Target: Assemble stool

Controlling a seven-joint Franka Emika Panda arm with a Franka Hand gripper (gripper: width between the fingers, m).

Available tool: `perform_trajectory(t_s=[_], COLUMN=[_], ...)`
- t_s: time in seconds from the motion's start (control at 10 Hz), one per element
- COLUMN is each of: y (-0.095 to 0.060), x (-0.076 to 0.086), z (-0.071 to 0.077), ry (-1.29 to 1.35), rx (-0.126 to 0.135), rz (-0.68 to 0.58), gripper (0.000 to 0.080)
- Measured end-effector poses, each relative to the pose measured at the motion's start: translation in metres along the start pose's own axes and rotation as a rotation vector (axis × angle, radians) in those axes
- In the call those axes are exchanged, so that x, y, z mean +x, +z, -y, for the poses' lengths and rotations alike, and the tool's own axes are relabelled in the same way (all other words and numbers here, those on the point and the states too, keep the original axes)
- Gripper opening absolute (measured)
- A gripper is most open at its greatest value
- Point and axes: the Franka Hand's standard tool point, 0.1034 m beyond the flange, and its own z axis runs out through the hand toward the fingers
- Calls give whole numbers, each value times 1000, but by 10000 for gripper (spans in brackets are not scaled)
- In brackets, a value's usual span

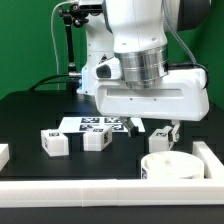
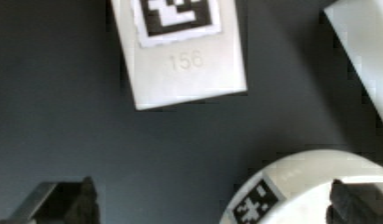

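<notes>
The stool's round white disc seat (image 1: pixel 170 165) lies on the black table at the exterior view's front right, a marker tag on its side. My gripper (image 1: pixel 155 131) hangs just above and behind it, open and holding nothing. In the wrist view the seat (image 2: pixel 326 185) shows beside one dark finger (image 2: pixel 360 203), while the other finger (image 2: pixel 63 204) stands over bare black table; the gripper (image 2: pixel 209 206) is open. Two small blocky white legs (image 1: pixel 55 143) (image 1: pixel 97 138) with tags sit apart on the table to the exterior view's left of the seat.
The marker board (image 1: pixel 92 123) lies flat behind the legs. White border rails run along the front (image 1: pixel 100 196), the exterior view's right (image 1: pixel 211 156) and left (image 1: pixel 3 155). A black stand (image 1: pixel 70 45) rises at the back.
</notes>
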Motion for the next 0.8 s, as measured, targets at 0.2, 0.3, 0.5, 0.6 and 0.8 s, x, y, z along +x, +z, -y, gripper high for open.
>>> perform_trajectory(t_s=[0.2,0.3,0.5,0.6,0.8], y=[-3,-2,0,1,1], x=[-6,-7,-9,-11,-16], z=[-4,-7,-13,-12,-15], ry=[-57,-65,-65,-66,-72], rx=[-21,-32,-55,-67,-91], rz=[133,206,327,384,495], gripper=[649,649,649,649,649])
